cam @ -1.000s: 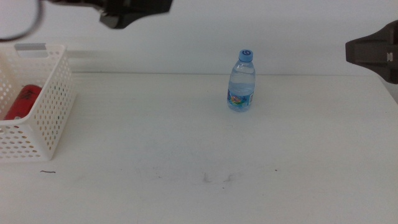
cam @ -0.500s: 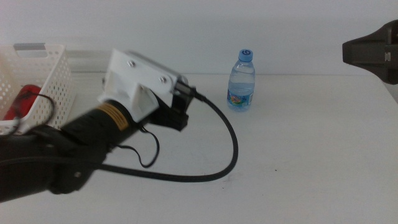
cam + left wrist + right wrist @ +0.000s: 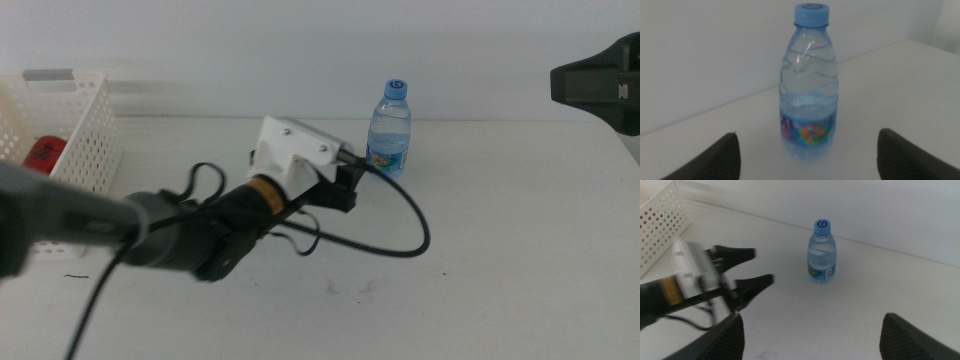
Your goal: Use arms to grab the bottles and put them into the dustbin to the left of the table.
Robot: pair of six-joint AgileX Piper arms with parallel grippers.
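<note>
Before the open left gripper (image 3: 807,155), ribbed clear bottle (image 3: 809,85)

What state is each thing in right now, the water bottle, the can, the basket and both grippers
Water bottle: upright on the table, cap on, not gripped.
Red can: lying inside the basket.
Basket: upright at the table's left side, holding the can.
Left gripper: jaws open, pointed at the water bottle, short of it.
Right gripper: jaws open, waiting raised at the right side, holding nothing.

All three views share the water bottle (image 3: 389,130).
</note>
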